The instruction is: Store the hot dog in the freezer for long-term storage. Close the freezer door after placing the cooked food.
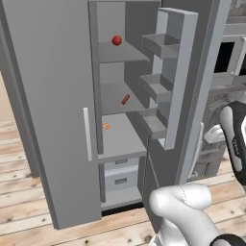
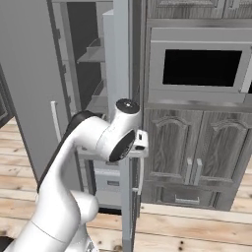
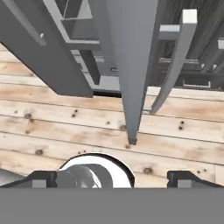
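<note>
Hot dog [image 1: 125, 99] lies on the open freezer's [image 1: 120, 144] middle shelf.

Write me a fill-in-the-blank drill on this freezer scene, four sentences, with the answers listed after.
1. The hot dog lies on the ____ shelf of the freezer, below the red ball.
2. The freezer door stands ____.
3. The gripper holds ____ between its fingers.
4. Right of the freezer door, the oven has a ____ window.

Missing words: middle; open; nothing; black
</note>
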